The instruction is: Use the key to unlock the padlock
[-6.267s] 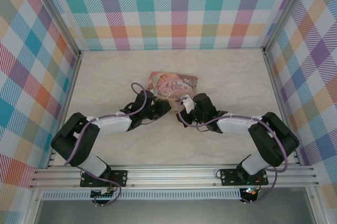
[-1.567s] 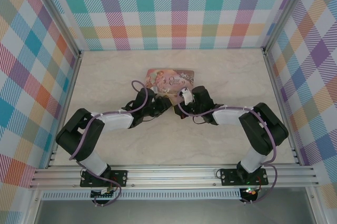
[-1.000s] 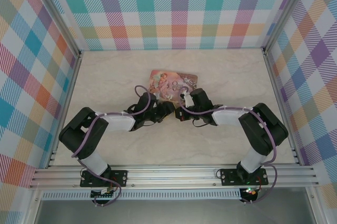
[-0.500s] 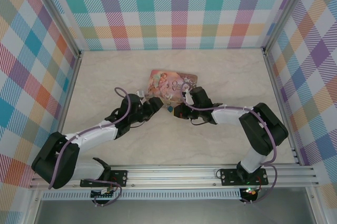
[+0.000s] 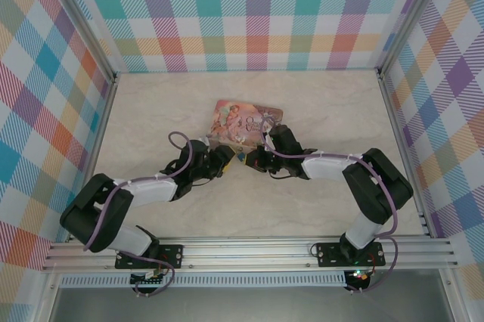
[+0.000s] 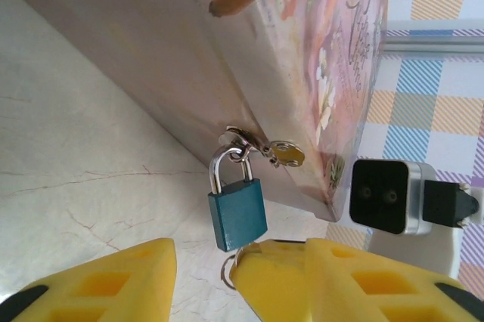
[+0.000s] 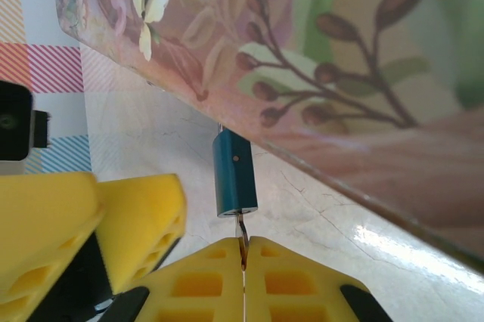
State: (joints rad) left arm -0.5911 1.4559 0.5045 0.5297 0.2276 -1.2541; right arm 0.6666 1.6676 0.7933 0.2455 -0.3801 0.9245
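Cursive lettering on pink tin [image 6: 302,57] lid, not legible.

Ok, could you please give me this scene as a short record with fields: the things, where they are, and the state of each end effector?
tin: pink, illustrated lid, on the pale table
padlock: blue-teal, hooked through the tin's clasp
shackle: looks closed, both legs in the body
key: thin blade meeting the padlock's bottom
right end effector: shut on the key
left end effector: open, close beside the padlock, not gripping it
task state: padlock not yet open
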